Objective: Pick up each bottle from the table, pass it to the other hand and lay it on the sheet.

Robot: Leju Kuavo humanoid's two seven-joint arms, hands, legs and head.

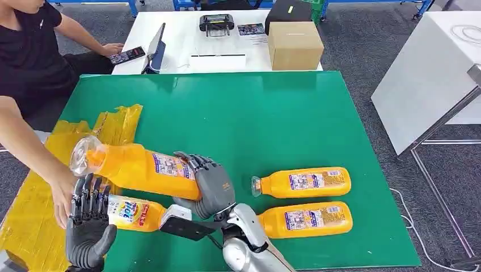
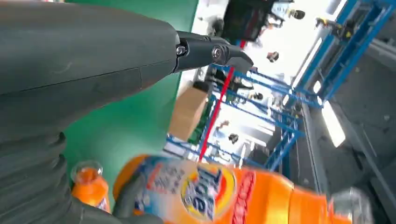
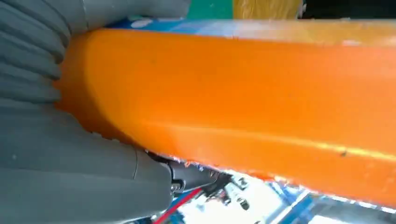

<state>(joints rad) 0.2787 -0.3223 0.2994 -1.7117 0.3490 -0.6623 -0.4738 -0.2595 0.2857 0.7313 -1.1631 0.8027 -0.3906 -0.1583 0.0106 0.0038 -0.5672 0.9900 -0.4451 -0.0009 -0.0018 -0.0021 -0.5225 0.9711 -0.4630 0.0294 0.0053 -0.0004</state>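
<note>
Bottles: 4 orange ones showing. The right hand (image 1: 209,190) grips the big bottle (image 1: 136,165) mid-air over the green mat's (image 1: 255,119) near left corner, clear cap pointing toward the yellow sheet (image 1: 34,209). The left hand (image 1: 88,224) is open, fingers spread, partly hiding a labelled bottle (image 1: 133,212) lying behind it. A person's hand (image 1: 61,192) is just beside it. 2 bottles (image 1: 303,182) lie near the mat's front edge; the right wrist view is blurry orange.

The head view looks down and forward over the green table (image 1: 272,113). Both wrist views sit very close, turned on their side, and share the held bottle (image 1: 142,167), orange across the right wrist frame (image 3: 243,107).
</note>
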